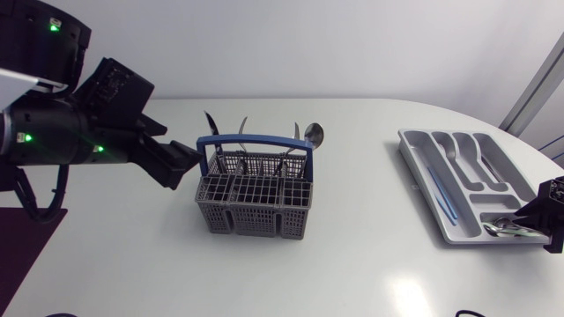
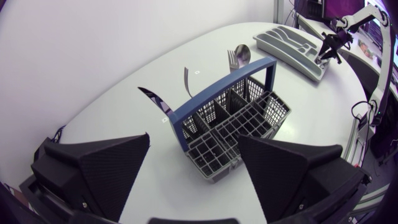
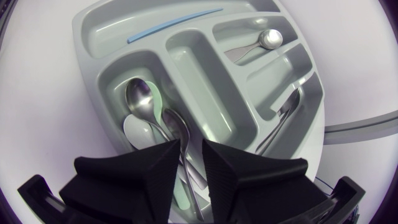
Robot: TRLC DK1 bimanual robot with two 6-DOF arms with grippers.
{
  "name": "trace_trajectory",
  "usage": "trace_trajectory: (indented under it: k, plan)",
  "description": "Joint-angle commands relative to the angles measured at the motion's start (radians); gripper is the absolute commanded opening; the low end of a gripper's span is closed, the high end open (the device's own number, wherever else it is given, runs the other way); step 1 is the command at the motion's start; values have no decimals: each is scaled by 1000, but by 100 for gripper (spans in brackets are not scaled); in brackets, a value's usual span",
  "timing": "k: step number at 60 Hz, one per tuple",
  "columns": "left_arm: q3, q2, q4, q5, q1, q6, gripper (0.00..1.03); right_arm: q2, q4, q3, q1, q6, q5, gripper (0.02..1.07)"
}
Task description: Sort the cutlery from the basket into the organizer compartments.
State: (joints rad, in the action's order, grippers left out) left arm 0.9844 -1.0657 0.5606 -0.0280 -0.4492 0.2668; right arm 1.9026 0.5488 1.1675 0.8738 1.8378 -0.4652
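our left pincer (image 1: 194, 164) hangs released, well apart from the organizer (image 3: 205, 93); our right pincer (image 3: 190, 149) (grip: cannot tell) above its spoons (image 3: 142, 98).

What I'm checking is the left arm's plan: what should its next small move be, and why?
Probably ease the left gripper forward and up over the basket, toward the nearest upright piece. Its jaws stand open and empty, short of the basket's end, while the knife and spoon stick up above the rim, so they look reachable only from above.
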Motion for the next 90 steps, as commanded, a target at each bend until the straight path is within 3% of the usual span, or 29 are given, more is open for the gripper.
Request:
trace_trajectory:
  k: [1,4,10,14,26,36,48,57,63,70,71,76,83,90]
  plan:
    - [-41,19,12,0,6,32,97,-10,-13,-28,5,31,-1,40]
    - [-49,29,12,0,7,38,96,-33,-10,-40,5,31,-9,45]
    - [-59,36,16,0,18,55,96,-114,2,-75,1,15,-36,75]
    - [-72,47,22,-1,24,72,96,-198,7,-124,-13,-8,-58,89]
    - [-122,81,33,0,53,138,96,-441,17,-244,-133,-147,-128,90]
    - [-204,99,-2,0,55,184,96,-603,-20,-333,-372,-428,-133,91]
    - [-286,84,-80,2,66,226,96,-683,-181,-396,-734,-835,-58,91]
    - [-328,42,-122,5,79,235,91,-643,-302,-407,-957,-1028,36,91]
    - [-345,4,-140,20,83,238,78,-586,-354,-379,-1055,-1118,69,90]
    - [-374,-16,-205,134,126,246,43,-511,-394,-322,-1136,-1227,80,72]
    - [-378,-20,-219,155,135,246,35,-502,-394,-313,-1145,-1236,80,68]
    - [-385,-37,-243,185,150,244,13,-467,-405,-279,-1179,-1279,79,45]
    - [-391,-88,-254,204,156,267,4,-421,-444,-241,-1210,-1333,79,13]
    - [-400,-160,-286,214,156,281,4,-361,-444,-178,-1227,-1379,74,12]
